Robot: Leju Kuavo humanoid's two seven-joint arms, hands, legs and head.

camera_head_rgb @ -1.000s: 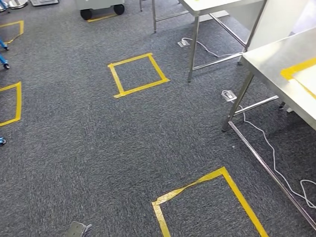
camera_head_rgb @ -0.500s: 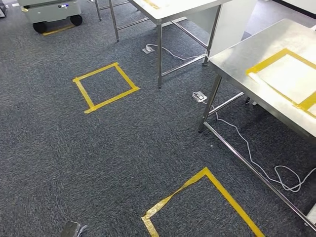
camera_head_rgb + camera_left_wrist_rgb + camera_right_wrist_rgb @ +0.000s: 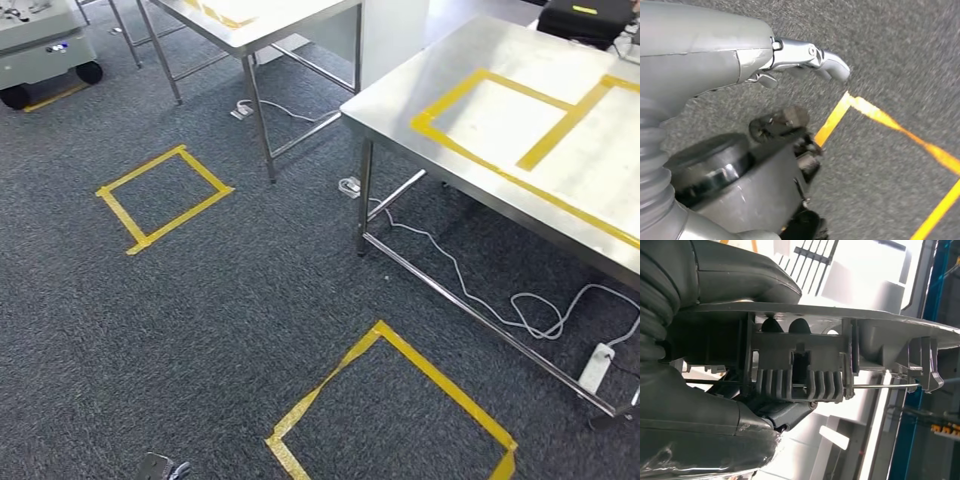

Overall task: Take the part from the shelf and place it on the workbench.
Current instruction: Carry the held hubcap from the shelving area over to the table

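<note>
Stainless steel workbench (image 3: 483, 75) with yellow tape outlines sits ahead right, white cable (image 3: 483, 300) and power strip (image 3: 596, 367) trailing under it. Right hand (image 3: 715, 405) clamps the flat grey plastic part (image 3: 821, 365), long axis running straight out from the palm. Left hand (image 3: 753, 60) hangs empty, fingers loosely spread over carpet

1. A yellow tape square (image 3: 164, 197) lay on the grey carpet (image 3: 226, 290), left of the table legs.
2. A second, nearer tape square (image 3: 392, 400) lay by the carpet's near edge.
3. A white cable (image 3: 483, 300) trailed to a power strip (image 3: 596, 367).
4. A wheeled cart (image 3: 41, 50) stood at the far left.
</note>
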